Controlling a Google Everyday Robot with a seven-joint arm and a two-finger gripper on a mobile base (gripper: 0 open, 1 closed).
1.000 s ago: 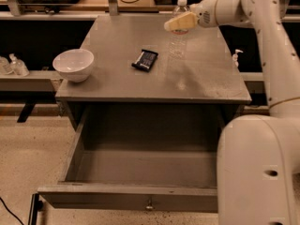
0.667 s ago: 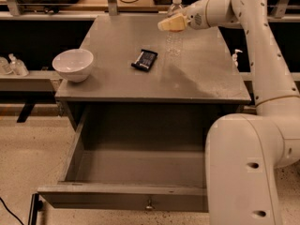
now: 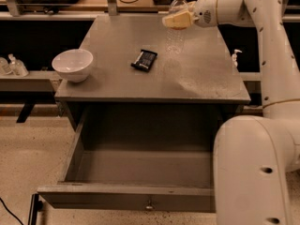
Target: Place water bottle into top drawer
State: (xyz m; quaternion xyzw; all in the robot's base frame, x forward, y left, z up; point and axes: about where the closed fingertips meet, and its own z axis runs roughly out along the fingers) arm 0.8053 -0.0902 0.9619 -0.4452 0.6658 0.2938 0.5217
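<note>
The water bottle (image 3: 174,38), clear with a white cap, stands upright over the far right part of the grey table top (image 3: 201,74). My gripper (image 3: 177,19) reaches in from the right and is shut on the bottle's upper body; I cannot tell whether the bottle's base touches the table. The top drawer (image 3: 140,170) is pulled fully open below the table's front edge. Its inside is bare, and its front panel with a small metal knob (image 3: 149,204) faces the camera.
A white bowl (image 3: 72,64) sits at the table's left edge and a black packet (image 3: 144,60) lies near the middle. A small pump bottle (image 3: 236,57) stands on a shelf to the right. My white base (image 3: 255,172) fills the lower right, next to the drawer.
My gripper has closed on the water bottle. Bottle and gripper have risen slightly in the picture and shifted a little sideways over the far right of the table.
</note>
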